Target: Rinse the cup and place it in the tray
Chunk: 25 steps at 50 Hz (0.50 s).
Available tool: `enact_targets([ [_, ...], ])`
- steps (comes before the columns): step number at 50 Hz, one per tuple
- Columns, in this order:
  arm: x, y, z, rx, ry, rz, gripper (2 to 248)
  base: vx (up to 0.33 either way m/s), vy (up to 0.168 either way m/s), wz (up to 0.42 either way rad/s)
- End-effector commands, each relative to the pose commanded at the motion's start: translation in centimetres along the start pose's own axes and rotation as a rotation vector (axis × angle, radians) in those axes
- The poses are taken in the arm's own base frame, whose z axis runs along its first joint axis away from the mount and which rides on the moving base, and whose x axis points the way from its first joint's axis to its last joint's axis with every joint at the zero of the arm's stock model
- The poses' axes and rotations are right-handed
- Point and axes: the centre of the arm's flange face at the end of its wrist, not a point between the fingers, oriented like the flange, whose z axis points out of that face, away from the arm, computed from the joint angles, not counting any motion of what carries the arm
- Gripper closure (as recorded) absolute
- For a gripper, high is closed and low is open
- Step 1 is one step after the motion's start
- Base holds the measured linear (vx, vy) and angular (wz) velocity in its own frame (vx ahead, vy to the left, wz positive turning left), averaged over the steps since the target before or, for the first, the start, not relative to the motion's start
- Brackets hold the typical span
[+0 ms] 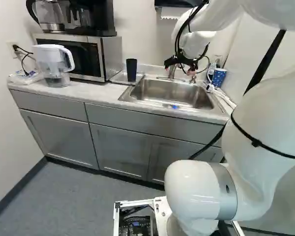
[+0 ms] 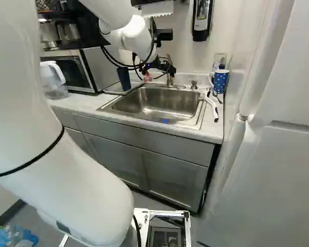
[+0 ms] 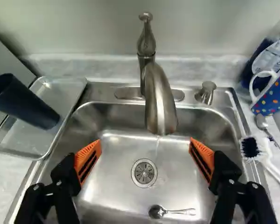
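Black in the left base view, my gripper [image 1: 182,62] hangs over the back of the sink near the faucet. In the wrist view the gripper [image 3: 145,145] is open, its orange pads wide apart with nothing held between them. A dark cup [image 3: 25,101] stands upright in the metal tray [image 3: 42,148] beside the sink; the same cup [image 1: 131,70] is next to the microwave in the left base view. The faucet [image 3: 159,100] points down into the basin, with a faint thin stream below its spout. A polka-dot mug [image 3: 274,95] stands on the sink's other side.
In the sink [image 3: 116,186] a spoon [image 3: 170,212] lies near the drain. A white brush [image 3: 252,148] rests along the sink's edge by the mug. The microwave [image 1: 83,56] and water pitcher [image 1: 54,64] stand on the counter beyond the tray.
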Motion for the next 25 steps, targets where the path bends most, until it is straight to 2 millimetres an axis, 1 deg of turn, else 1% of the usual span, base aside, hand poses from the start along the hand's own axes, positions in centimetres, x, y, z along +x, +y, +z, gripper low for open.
enact_targets([
  [17,-1.6,-0.1,-0.1,0.017,-0.174,-0.009,3,0.0,0.0,0.0],
  [25,-1.3,-0.1,-0.1,0.015,-0.149,-0.009,3,0.0,0.0,0.0],
])
